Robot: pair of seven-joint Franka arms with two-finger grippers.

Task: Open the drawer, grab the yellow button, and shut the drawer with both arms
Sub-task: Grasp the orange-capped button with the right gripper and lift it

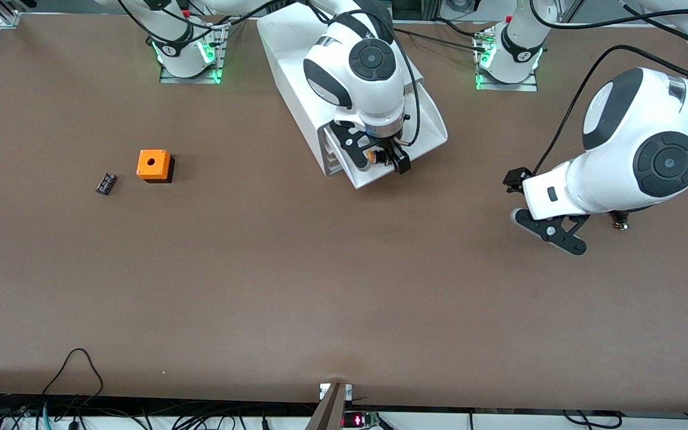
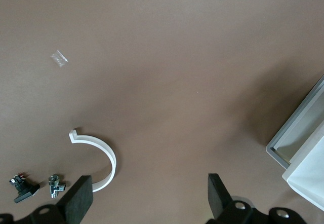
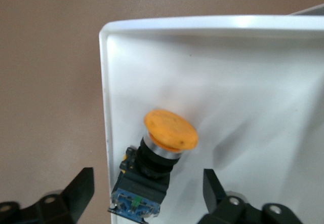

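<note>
drawer (image 3: 109, 82) rim crowds button (image 3: 159, 158), table (image 1: 320, 286) open

The small push button (image 3: 154, 165), with an orange-yellow mushroom cap, metal collar and black-and-blue body, lies tilted in the lower middle of the frame, inside the shallow white plastic drawer tray (image 3: 243, 72), close against its rounded corner wall. The right gripper (image 3: 147, 188) has its black fingers (image 3: 81, 191) spread either side of the button, not touching it. Brown bench (image 3: 45, 57) fills the frame's left.
</note>
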